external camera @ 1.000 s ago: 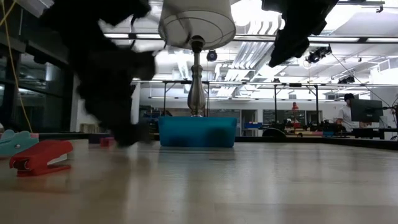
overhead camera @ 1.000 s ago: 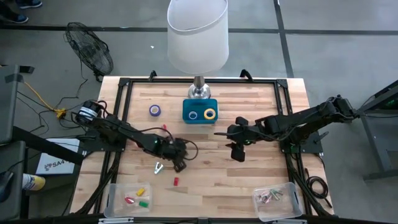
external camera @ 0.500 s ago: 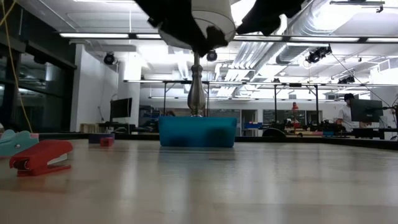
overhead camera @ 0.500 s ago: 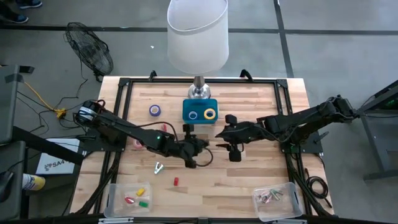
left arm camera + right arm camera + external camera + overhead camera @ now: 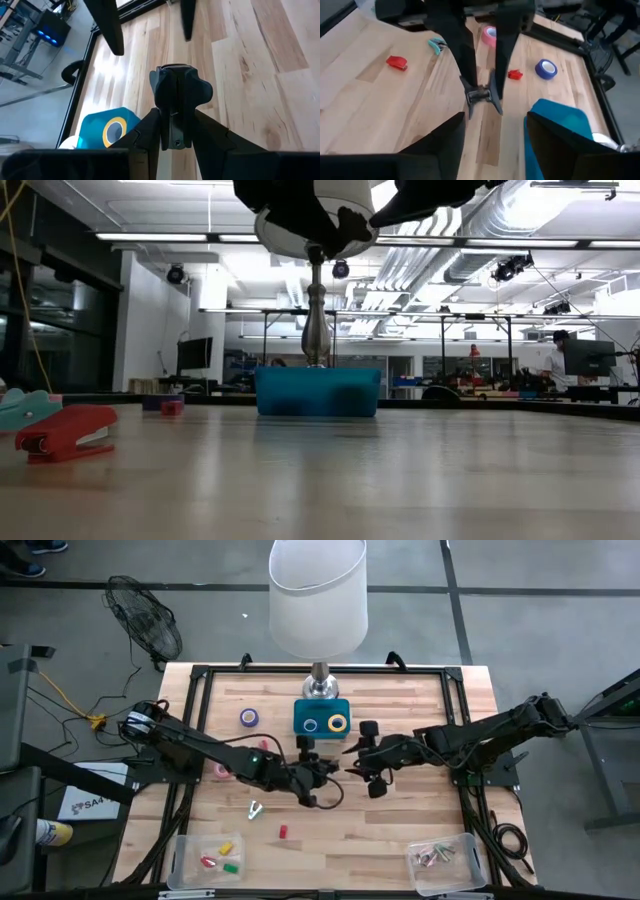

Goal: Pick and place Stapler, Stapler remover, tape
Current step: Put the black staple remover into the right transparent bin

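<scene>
Left gripper [image 5: 318, 766]: mid-table, clamped on a black staple remover. Right gripper [image 5: 356, 752]: just right of it, fingers parted, nothing held. Teal rectangular tray [image 5: 322, 717]: far centre, blue and yellow tape rolls inside. Purple tape roll [image 5: 249, 718]: far left. Near boards mostly bare.
</scene>
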Robot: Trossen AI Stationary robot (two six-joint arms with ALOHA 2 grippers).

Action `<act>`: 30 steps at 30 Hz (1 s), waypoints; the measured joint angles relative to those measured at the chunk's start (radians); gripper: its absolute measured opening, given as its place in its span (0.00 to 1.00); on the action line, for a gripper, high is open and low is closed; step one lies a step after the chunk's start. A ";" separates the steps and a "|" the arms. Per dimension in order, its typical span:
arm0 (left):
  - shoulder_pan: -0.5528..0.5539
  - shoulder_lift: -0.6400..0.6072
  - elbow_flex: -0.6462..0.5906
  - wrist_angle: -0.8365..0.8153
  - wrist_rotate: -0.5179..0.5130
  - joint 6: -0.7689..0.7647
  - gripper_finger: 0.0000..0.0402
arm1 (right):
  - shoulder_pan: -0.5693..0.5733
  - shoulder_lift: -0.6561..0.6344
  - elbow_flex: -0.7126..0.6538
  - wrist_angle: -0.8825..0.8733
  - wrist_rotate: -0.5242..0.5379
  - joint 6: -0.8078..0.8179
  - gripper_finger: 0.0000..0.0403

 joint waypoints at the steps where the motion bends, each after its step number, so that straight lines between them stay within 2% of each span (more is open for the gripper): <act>1: 0.004 0.000 0.000 -0.001 0.005 -0.006 0.22 | 0.000 0.000 0.000 0.007 -0.001 -0.011 0.52; 8: 0.041 0.000 0.000 -0.001 0.040 -0.014 0.22 | 0.000 0.000 0.000 0.051 -0.018 -0.024 0.57; 12: 0.052 0.000 0.000 0.013 0.073 -0.014 0.22 | -0.001 0.010 0.000 0.052 -0.018 -0.024 0.56; 23: 0.056 -0.001 0.000 0.050 0.081 -0.007 0.22 | -0.002 0.072 0.000 0.064 0.002 -0.024 0.56; 30: 0.056 -0.002 0.000 0.051 0.087 -0.007 0.22 | -0.002 0.072 0.000 0.108 0.008 -0.023 0.52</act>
